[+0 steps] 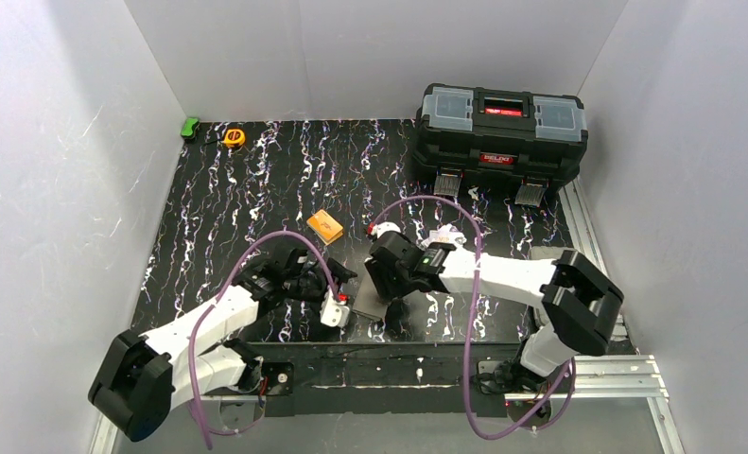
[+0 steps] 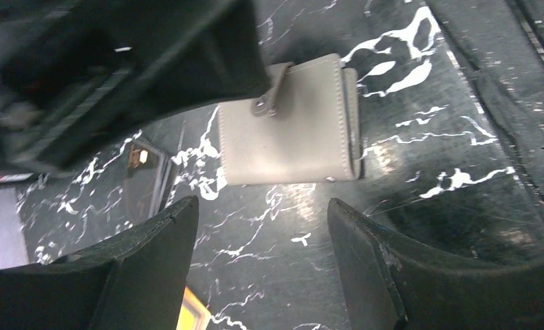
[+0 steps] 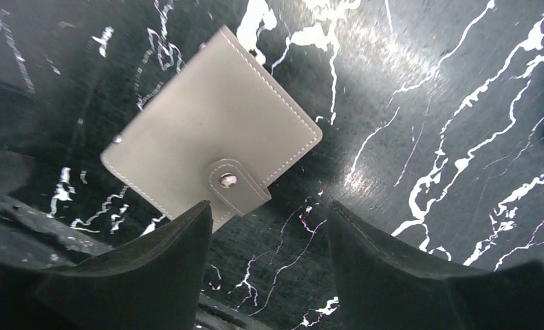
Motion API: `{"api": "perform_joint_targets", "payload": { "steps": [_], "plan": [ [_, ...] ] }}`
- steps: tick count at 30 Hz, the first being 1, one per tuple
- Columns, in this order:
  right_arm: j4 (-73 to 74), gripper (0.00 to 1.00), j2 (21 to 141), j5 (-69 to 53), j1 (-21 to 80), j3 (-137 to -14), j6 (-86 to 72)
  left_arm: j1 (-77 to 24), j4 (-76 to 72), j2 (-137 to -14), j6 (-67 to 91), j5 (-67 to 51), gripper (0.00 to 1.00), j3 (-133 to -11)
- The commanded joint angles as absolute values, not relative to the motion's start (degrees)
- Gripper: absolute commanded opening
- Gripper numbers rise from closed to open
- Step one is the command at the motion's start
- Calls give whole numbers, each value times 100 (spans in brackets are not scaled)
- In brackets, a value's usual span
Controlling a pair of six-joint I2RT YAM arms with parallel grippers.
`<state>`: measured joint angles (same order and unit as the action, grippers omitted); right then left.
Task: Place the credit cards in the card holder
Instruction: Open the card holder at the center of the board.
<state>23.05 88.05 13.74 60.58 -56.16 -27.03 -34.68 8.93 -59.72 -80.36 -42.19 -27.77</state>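
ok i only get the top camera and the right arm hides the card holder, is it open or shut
observer: Shut. In the right wrist view the card holder lies flat on the table, snap tab fastened.
operator: right claw gripping it
observer: No, the right claw is open, holding nothing.
operator: and the left
observer: The left claw is open too; the card holder lies just beyond it, untouched.

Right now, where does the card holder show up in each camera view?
Top external: card holder low centre, a small grey patch, partly hidden.
Left wrist: card holder upper centre, closed, lying flat.
Right wrist: card holder upper left of centre, turned diagonal.
Shared landmark: its snap tab, seen in both wrist views; too small from above.
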Motion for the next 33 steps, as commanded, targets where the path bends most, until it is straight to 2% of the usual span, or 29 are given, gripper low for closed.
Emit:
{"api": "perform_joint_targets", "payload": {
  "steps": [1,11,27,33],
  "plan": [
    [2542,71,9077,1633,6184,-5958,-2875,-3498,560,-5489,-7422,-3776,67,-2622],
    [2882,73,10019,1874,6533,-6706,-2873,-3499,921,-4696,-7016,-3227,66,-2495],
    [3147,52,9435,3058,6574,-6129,-3545,-3498,1200,-4435,-7012,-3379,66,-2532],
    [3180,51,9450,3259,6565,-6224,-3527,-3498,1343,-4386,-7095,-3452,66,-2548]
  ]
}}
